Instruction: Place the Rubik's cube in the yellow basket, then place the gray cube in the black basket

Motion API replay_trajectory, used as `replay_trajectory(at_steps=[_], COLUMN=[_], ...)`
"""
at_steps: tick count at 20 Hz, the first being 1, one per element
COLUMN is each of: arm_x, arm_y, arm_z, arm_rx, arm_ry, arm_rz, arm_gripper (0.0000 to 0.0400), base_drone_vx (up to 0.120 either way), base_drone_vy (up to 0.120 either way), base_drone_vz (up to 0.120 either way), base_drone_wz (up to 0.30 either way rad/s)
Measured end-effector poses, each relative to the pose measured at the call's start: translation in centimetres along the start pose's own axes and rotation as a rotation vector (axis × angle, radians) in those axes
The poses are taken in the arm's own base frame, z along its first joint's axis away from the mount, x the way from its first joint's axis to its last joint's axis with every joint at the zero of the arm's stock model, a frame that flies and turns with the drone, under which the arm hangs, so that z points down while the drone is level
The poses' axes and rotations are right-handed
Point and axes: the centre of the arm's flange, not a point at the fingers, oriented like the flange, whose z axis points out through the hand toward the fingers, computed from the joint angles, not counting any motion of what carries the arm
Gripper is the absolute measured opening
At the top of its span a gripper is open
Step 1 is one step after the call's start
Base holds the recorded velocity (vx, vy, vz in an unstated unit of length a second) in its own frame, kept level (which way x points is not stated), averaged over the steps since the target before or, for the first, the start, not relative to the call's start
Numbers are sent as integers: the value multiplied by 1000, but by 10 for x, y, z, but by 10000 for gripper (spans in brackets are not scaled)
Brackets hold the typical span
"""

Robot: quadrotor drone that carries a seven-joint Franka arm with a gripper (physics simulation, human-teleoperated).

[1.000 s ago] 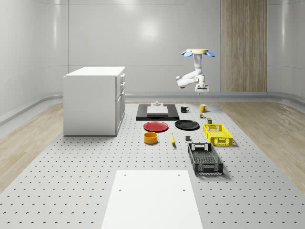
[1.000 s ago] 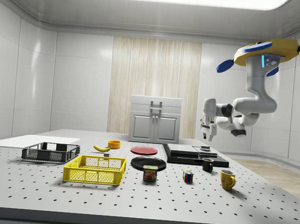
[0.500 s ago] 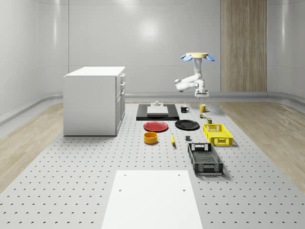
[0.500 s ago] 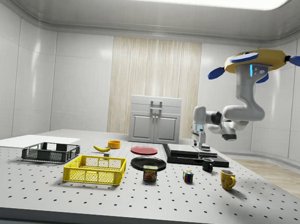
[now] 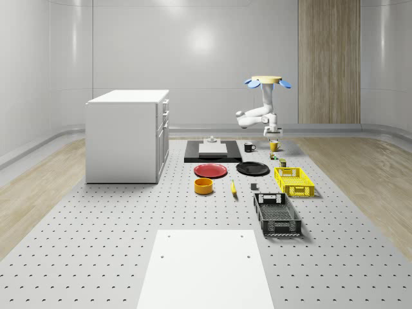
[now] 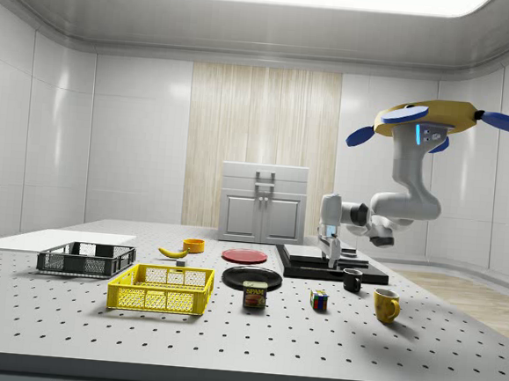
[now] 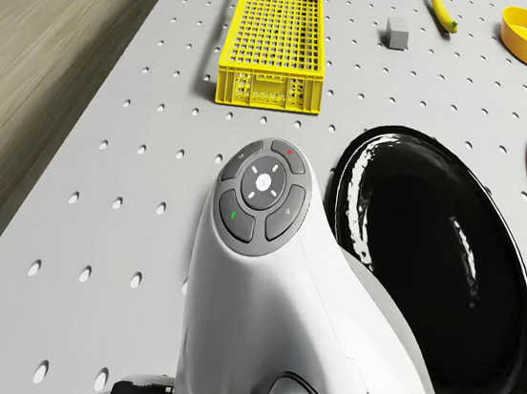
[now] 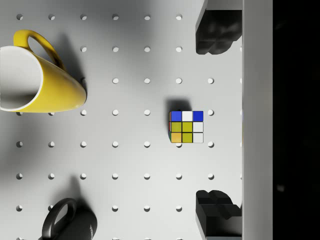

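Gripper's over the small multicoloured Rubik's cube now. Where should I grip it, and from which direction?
From straight above, on two opposite side faces. The small multicoloured Rubik's cube sits flat and square on the perforated white table, apart from the yellow mug and black mug. The open gripper already looks down on it, though it should be centred over it first.

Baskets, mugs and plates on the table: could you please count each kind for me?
Baskets: 2, yellow basket and black basket
Mugs: 2, yellow mug and black mug
Plates: 2, red plate and black plate
Total: 6
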Motion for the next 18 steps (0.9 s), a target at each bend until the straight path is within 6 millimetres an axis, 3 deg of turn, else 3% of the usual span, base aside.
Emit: replay_trajectory(at_steps=[15,18], arm_x=[0,0], arm_y=[0,0], arm_z=[0,1], arm_rx=[0,0], arm_ry=[0,0], arm_rz=[0,0], arm_gripper=[400,400], base_drone_vx=[8,0], base_drone_vy=[-8,0], base_drone_vz=[-120,-27], base_drone_wz=[0,0])
